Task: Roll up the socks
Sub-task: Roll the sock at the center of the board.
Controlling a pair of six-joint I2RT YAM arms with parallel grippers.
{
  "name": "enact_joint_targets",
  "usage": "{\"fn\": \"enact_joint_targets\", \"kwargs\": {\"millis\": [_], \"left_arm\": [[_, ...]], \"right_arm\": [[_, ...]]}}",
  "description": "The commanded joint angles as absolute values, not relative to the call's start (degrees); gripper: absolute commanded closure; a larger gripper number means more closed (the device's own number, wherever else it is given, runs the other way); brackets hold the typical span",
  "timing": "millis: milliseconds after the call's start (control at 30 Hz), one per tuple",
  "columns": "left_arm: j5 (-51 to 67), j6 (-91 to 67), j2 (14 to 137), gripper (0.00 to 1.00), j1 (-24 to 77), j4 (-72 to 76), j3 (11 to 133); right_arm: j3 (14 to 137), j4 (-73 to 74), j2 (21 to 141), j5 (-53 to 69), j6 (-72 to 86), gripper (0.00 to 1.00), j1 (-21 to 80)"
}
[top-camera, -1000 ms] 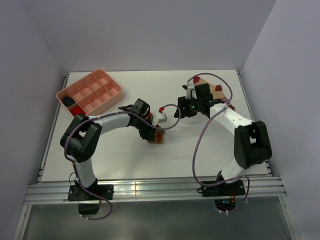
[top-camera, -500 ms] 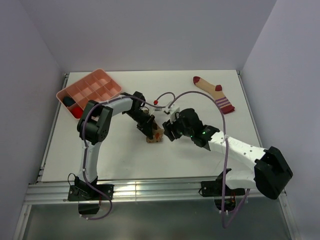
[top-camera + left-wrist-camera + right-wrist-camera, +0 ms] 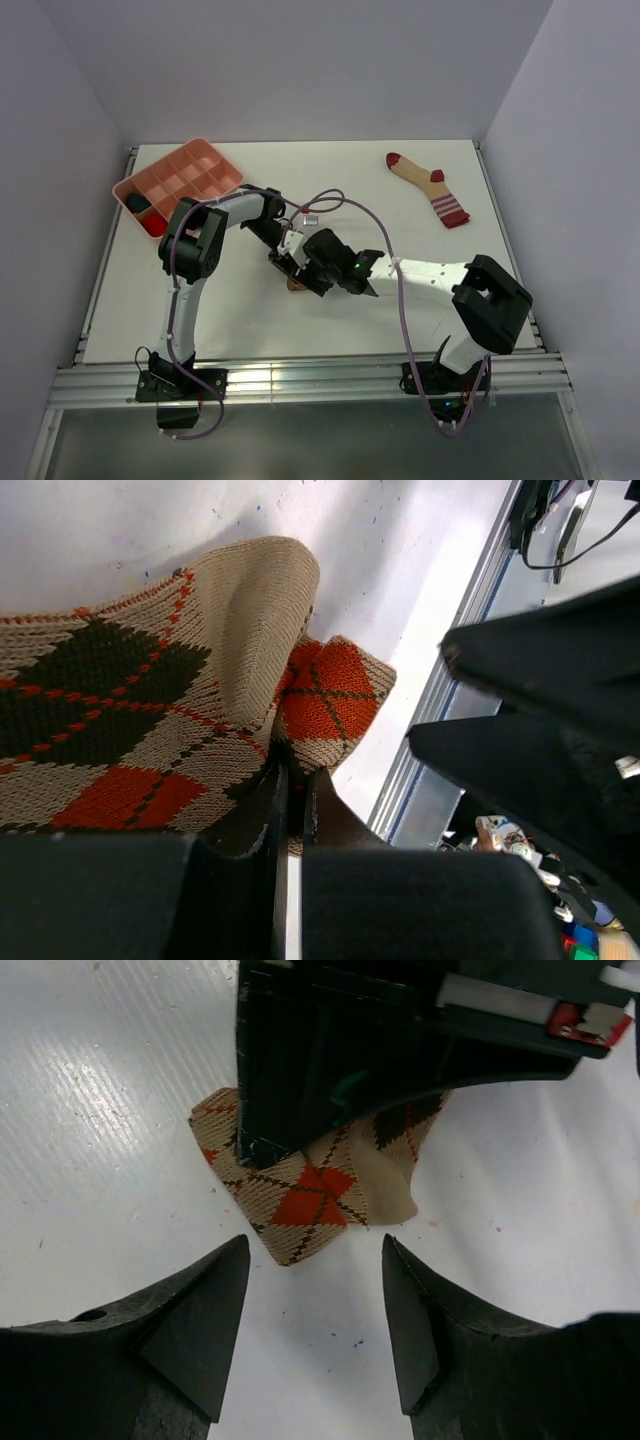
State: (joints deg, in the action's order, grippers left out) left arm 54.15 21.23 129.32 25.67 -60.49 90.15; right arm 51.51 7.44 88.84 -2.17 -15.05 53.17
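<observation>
a: was there any writing to read?

b: nothing i could make out. any print on the arms was too small.

a: how many socks were there?

b: two. the argyle sock (image 3: 312,1188) lay crumpled near the middle of the table (image 3: 250,320), right where the two grippers met. the striped sock (image 3: 428,183) lay flat at the far right, well apart from the other one.

a: and the grippers?

b: two as well. the left gripper (image 3: 295,780) was pressed together, pinching a fold of the argyle sock. the right gripper (image 3: 315,1260) was spread and held nothing. the sock's orange-diamond corner sat just ahead of the gap between its fingers, not touching them.

a: anything else on the table?

b: one pink divided tray (image 3: 159,162) at the far left. it held one dark bundle (image 3: 135,203) and one red bundle (image 3: 150,222), side by side in its near corner.
</observation>
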Motion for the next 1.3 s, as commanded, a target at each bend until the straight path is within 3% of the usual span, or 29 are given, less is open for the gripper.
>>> {"fn": "enact_joint_targets", "kwargs": {"millis": [0, 800, 867, 900, 1033, 1100, 1267], "left_arm": [[46.1, 22.5, 132.6, 0.99, 25.4, -59.0, 89.7], [46.6, 22.1, 134.6, 0.99, 24.3, -59.2, 90.0], [46.8, 22.2, 134.7, 0.99, 24.3, -59.2, 89.9], [46.8, 22.2, 134.6, 0.99, 24.3, -59.0, 89.7], [45.6, 20.9, 131.8, 0.91, 24.3, -55.9, 88.7], [44.3, 19.6, 130.3, 0.87, 24.3, -54.2, 88.0], [39.8, 13.1, 124.0, 0.72, 23.6, -44.8, 85.7]], "right_arm": [[54.9, 8.7, 90.4, -2.8, -17.8, 0.37, 54.5], [58.9, 9.2, 101.4, -3.4, -21.4, 0.48, 56.6], [59.3, 9.7, 101.9, -2.8, -21.8, 0.55, 56.6], [59.9, 10.2, 102.5, -2.5, -22.0, 0.66, 56.6], [61.3, 13.7, 103.3, -0.3, -22.3, 0.94, 56.5], [62.0, 15.0, 103.6, 2.5, -22.4, 1.00, 56.5], [63.8, 20.2, 105.4, 4.2, -22.8, 1.00, 56.2]]}}
